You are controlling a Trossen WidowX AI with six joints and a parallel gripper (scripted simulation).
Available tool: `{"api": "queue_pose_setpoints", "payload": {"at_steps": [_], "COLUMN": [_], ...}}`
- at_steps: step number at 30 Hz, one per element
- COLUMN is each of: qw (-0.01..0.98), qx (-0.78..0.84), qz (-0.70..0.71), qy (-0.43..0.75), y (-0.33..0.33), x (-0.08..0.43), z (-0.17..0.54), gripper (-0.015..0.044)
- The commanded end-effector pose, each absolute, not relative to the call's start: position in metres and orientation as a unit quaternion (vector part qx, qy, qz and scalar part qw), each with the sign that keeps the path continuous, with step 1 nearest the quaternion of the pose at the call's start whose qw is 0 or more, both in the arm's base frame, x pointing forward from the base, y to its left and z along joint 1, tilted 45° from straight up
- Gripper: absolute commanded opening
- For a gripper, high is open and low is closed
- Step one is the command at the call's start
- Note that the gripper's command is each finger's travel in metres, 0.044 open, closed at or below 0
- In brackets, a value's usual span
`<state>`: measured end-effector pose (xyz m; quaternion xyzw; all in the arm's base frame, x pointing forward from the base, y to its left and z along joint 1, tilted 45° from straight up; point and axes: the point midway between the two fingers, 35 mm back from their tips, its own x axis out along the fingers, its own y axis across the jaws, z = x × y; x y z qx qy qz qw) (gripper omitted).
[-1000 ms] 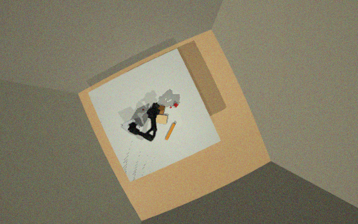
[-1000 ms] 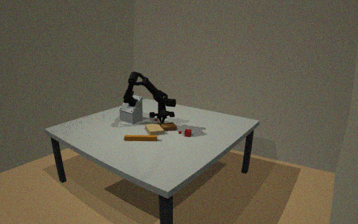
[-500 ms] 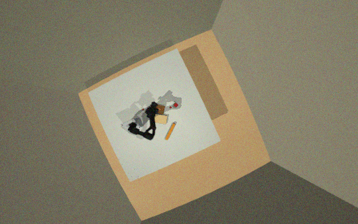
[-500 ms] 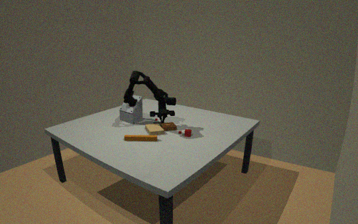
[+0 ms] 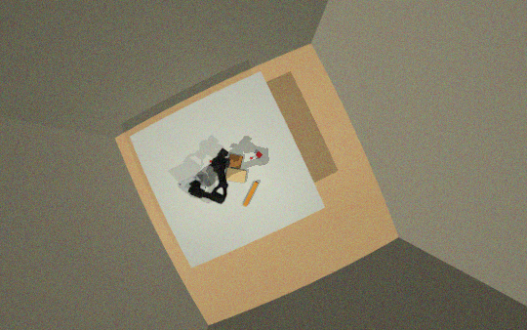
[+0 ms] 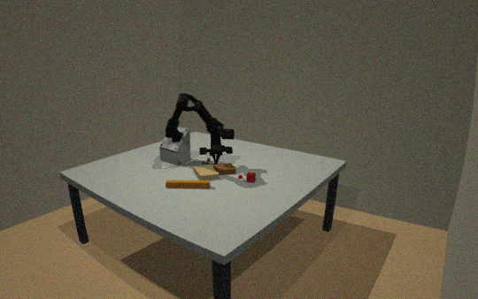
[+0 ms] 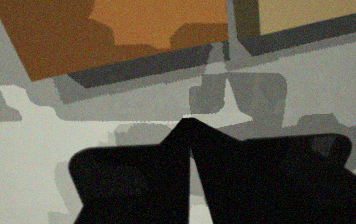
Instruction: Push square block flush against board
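Brown block (image 5: pixel 236 161) (image 6: pixel 227 170) (image 7: pixel 150 25) just beside pale tan board (image 5: pixel 237 176) (image 6: pixel 206 172) (image 7: pixel 312 16), narrow gap between.
Both flat on surface (image 5: pixel 283 195) (image 6: pixel 226 212) (image 7: pixel 27 155); facing sides nearly parallel in wrist view. Fingers (image 6: pixel 216 159) closed tip to tip, empty, pointing down near brown block, apart from its near side. Orange bar (image 5: pixel 251 193) (image 6: pixel 188 184) beyond board; red cube (image 5: pixel 259 154) (image 6: pixel 250 178) off to brown block's other side.
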<state>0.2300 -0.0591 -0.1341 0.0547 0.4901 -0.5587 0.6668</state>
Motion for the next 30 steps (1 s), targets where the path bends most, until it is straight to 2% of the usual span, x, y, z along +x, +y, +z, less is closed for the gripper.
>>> {"api": "queue_pose_setpoints", "payload": {"at_steps": [1,6,11,19,30], "qw": [0.663,0.666,0.663,0.663,0.667], "qx": [0.052,0.053,0.053,0.053,0.012], "qz": [-0.561,-0.559,-0.56,-0.56,-0.526], "qy": [0.494,0.491,0.494,0.495,0.527], "y": [-0.057,-0.056,-0.021,-0.02,-0.094], "x": [0.221,0.226,0.232,0.235,0.366], "z": [-0.139,-0.135,-0.1,-0.098,-0.044], "gripper": [0.0,0.0,0.0,0.0,0.0]}}
